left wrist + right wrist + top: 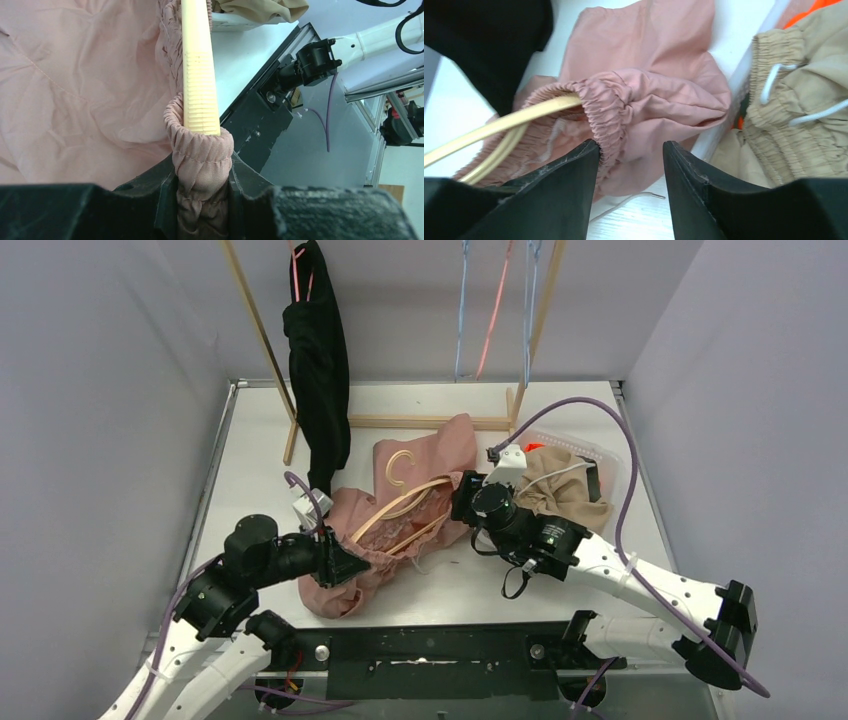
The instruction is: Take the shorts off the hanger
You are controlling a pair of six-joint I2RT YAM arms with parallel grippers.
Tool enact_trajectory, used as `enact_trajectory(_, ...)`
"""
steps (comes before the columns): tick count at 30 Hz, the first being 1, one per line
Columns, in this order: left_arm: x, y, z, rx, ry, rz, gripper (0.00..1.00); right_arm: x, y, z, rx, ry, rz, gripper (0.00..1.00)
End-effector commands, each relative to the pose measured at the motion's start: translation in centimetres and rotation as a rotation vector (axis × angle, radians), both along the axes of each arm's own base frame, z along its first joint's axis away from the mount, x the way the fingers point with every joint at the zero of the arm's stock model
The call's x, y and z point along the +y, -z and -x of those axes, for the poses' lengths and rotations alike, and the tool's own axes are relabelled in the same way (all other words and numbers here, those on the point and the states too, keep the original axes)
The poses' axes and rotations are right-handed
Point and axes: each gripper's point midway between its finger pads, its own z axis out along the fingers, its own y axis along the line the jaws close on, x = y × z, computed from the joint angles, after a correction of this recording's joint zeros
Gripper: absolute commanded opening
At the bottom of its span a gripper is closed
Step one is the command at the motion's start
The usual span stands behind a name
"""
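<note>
The pink shorts [440, 452] are spread on the tabletop [455, 590], left of centre, with a cream hanger [400, 503] threaded through the gathered waistband [200, 160]. The hanger's hook is laid over the fabric and its arms run diagonally between the two tools.

The left tool [345, 562] is clenched on the shorts. In its wrist view the waistband is pinched between the jaws, just where the fabric is wrapped over the ribbed end of the hanger arm.

The right tool [631, 145] is released. It is set at the other end of the hanger with its jaws apart. A fold of the waistband is seen between the fingers [574, 180], touching one of them and clear of the other, so nothing is gripped there.

Just beside the right tool, beige shorts [565, 490] with a white drawstring are heaped in a clear bin [603, 454], and orange cloth [809, 10] shows at their edge. A black garment [318, 370] is hung from a wooden rack [430, 422] at the back of the tabletop, its lower end close to the pink shorts.
</note>
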Motion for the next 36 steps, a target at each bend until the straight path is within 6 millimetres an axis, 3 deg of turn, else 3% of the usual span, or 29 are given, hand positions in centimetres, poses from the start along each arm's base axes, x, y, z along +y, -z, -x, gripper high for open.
enact_trajectory(1,0.1,-3.3,0.6,-0.053,-0.005,0.076,0.0,2.1,-4.3,0.3,-0.1,-0.105,-0.16,0.48)
enact_trajectory(5,0.3,-3.6,1.3,-0.062,0.022,0.078,0.0,2.2,-5.2,0.5,-0.128,-0.102,-0.237,0.45)
enact_trajectory(8,0.2,-3.6,1.6,-0.053,0.034,0.084,0.0,3.5,-5.2,0.7,-0.113,-0.158,-0.253,0.46)
enact_trajectory(12,0.2,-3.8,1.7,-0.058,0.036,0.091,0.0,4.9,-3.9,0.5,-0.049,-0.192,-0.178,0.54)
enact_trajectory(16,0.8,-3.8,1.6,-0.074,0.013,0.063,0.0,4.0,-2.3,-0.5,-0.001,-0.103,-0.094,0.51)
enact_trajectory(19,1.8,-3.3,1.0,-0.098,-0.035,0.0,0.0,3.6,-1.8,-0.8,0.001,-0.076,-0.074,0.43)
enact_trajectory(26,1.9,-3.2,1.6,-0.106,-0.004,-0.014,0.0,2.9,-1.7,-2.5,-0.024,-0.003,-0.077,0.18)
enact_trajectory(33,2.5,-3.6,1.6,-0.129,-0.018,-0.038,0.0,-0.1,-1.9,-6.3,-0.021,0.149,-0.066,0.08)
enact_trajectory(36,2.8,-4.0,1.5,-0.143,-0.041,-0.03,0.0,-1.4,-0.6,-7.0,-0.008,0.198,-0.062,0.03)
